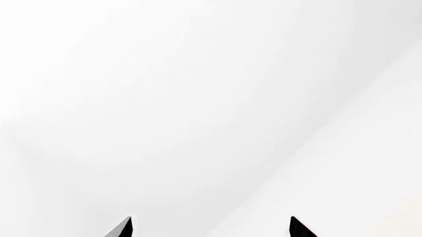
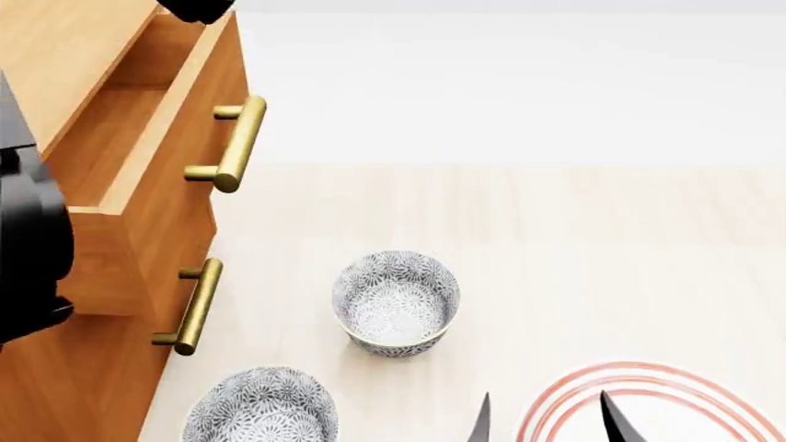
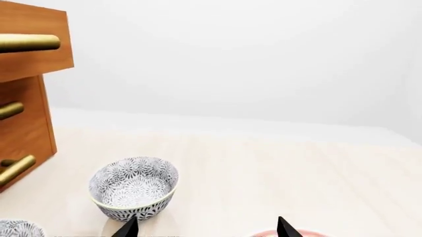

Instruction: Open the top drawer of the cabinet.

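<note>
Orange-brown wooden top drawer [image 2: 147,157] stands pulled out from the tall cabinet [image 2: 74,387], brass bar handle [image 2: 236,143] free; job looks done. My left jaws [image 1: 211,228] and right jaws [image 3: 205,228] hang open, holding nothing.

Top drawer [image 2: 184,138]: orange-brown wood, flat front, one brass bar handle on two posts. It stands pulled out, its front well forward of the drawer below; the plain wood box inside shows from above in the head view. In the right wrist view its front juts past the lower fronts.

Cabinet [image 2: 74,387]: same orange-brown wood, at the left of the head view, standing on a pale wood floor. Lower drawers are shut, with matching brass handles.
</note>
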You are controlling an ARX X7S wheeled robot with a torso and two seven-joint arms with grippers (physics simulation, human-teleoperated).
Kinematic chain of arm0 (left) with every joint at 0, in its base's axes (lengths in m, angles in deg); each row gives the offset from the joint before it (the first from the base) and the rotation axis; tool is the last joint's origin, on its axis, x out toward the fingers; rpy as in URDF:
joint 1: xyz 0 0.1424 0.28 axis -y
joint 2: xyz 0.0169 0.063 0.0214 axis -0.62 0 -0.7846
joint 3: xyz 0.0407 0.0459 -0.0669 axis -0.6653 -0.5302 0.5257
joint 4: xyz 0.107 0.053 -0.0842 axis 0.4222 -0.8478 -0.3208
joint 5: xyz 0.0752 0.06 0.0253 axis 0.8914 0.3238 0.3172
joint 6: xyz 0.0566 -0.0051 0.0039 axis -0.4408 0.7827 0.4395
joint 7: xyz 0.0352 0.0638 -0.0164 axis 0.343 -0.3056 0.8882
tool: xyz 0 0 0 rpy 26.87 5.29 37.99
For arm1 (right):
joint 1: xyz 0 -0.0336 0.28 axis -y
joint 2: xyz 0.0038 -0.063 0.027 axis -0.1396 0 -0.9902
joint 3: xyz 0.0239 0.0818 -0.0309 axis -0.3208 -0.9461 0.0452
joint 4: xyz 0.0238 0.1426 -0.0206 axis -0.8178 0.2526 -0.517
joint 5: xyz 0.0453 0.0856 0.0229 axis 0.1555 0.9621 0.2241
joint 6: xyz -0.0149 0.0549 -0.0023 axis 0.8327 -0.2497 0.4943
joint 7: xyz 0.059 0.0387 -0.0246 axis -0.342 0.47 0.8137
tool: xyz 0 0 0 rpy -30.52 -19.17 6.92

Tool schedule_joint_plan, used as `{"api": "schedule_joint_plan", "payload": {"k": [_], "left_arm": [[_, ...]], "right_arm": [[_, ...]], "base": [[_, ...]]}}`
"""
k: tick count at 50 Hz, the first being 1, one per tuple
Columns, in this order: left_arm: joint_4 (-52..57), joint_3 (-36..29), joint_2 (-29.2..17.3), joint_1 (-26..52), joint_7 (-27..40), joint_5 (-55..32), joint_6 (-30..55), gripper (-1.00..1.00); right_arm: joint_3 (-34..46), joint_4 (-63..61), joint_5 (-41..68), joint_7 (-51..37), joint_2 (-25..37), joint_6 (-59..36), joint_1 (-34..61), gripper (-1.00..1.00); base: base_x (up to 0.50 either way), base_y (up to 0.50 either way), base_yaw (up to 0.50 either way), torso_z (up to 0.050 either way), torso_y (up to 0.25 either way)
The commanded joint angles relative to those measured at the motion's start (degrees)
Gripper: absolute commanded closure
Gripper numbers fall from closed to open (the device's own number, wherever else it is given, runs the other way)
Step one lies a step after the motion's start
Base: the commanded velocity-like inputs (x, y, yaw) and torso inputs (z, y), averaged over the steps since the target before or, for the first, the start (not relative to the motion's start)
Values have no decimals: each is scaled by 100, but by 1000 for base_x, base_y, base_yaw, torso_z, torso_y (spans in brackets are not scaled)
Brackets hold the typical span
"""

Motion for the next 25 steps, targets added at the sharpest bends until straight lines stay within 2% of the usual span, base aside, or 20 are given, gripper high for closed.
{"api": "schedule_joint_plan", "payload": {"k": [1,7,13,25], "left_arm": [[-1507,755,53,499,1215,-1991,97,-100],[-2562,1328,59,923,2622,-3619,125,-100],[-3461,1525,57,1245,3392,-4306,-94,-100],[-3498,1630,-12,1274,3681,-4891,86,-100]], "right_arm": [[91,106,-47,43,-27,69,19,-100],[79,78,-17,35,-4,25,43,-100],[91,201,-38,63,-39,149,29,-100],[83,238,-8,69,-40,195,21,-100]], "base": [[0,0,0,0,0],[0,0,0,0,0],[0,0,0,0,0],[0,0,0,0,0]]}}
